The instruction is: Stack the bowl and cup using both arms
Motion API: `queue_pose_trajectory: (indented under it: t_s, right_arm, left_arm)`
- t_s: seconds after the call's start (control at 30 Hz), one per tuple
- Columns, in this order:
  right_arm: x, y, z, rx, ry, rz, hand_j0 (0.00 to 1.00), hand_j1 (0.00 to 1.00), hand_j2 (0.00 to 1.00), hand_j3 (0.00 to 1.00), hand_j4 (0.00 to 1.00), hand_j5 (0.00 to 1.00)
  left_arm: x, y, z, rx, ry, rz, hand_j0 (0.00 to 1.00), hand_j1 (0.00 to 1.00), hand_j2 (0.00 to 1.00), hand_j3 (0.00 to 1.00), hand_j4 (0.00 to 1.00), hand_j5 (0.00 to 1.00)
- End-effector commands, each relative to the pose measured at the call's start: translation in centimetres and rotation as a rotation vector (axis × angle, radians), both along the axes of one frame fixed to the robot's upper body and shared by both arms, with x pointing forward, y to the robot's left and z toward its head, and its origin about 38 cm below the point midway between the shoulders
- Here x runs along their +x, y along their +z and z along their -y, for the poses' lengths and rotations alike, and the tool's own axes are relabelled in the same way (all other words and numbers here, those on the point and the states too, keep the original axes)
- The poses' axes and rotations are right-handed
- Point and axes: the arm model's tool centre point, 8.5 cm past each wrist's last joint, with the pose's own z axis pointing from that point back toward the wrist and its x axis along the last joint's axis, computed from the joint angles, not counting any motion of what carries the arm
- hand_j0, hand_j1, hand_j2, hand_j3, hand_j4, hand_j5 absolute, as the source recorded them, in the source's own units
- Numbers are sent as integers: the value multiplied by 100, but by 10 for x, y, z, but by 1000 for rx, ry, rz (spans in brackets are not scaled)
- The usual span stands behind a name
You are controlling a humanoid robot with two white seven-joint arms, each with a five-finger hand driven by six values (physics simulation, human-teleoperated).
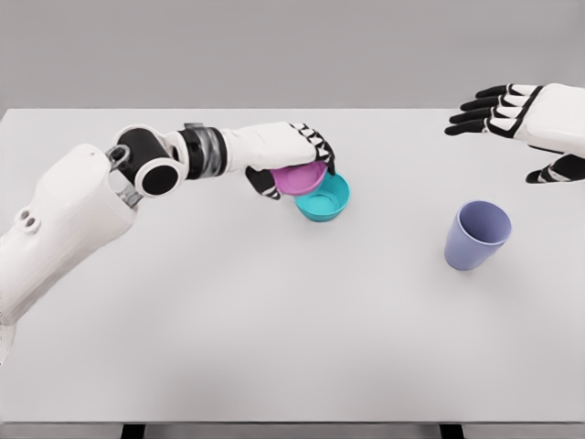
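My left hand (297, 165) reaches in from the left and is shut on a pink bowl (302, 178), thumb under it and fingers over its far rim. The pink bowl is tilted and sits partly over the left rim of a teal bowl (326, 201) resting on the white table (274, 320). A lavender cup (476, 235) stands upright on the table at the right. My right hand (512, 123) hovers above and behind the cup, fingers spread and holding nothing.
The table's far edge runs along the top of the view and its front edge along the bottom. My left forearm and elbow (146, 169) stretch across the left part of the table.
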Motion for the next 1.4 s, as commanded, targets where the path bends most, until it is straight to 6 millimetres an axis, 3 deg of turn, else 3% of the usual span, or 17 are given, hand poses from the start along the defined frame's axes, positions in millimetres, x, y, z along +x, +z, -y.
queue_pose_trajectory:
  t_s: [0.0,0.43,0.73,0.9,1.1,1.37]
  right_arm:
    - [0,1,1,3,-3,-1,100,100,100,100,100,100]
    - [1,3,-1,13,2,6,100,100,100,100,100,100]
    - [0,4,0,3,-2,7,100,100,100,100,100,100]
    - [0,-13,-4,-12,10,-44,100,100,100,100,100,100]
    - [-4,6,12,-89,-26,-21,100,100,100,100,100,100]
    - [-4,7,13,-94,-31,-22,100,100,100,100,100,100]
  left_arm:
    - [-1,-7,10,5,-11,-15,71,71,71,71,71,71]
    - [4,-16,35,4,-21,-31,71,71,71,71,71,71]
    - [1,-20,39,14,-31,-32,72,72,72,72,72,72]
    - [5,-24,36,18,-17,-44,73,73,73,73,73,73]
    - [4,-26,36,19,-15,-48,73,73,73,73,73,73]
    - [7,-28,34,23,-7,-55,74,74,74,74,74,74]
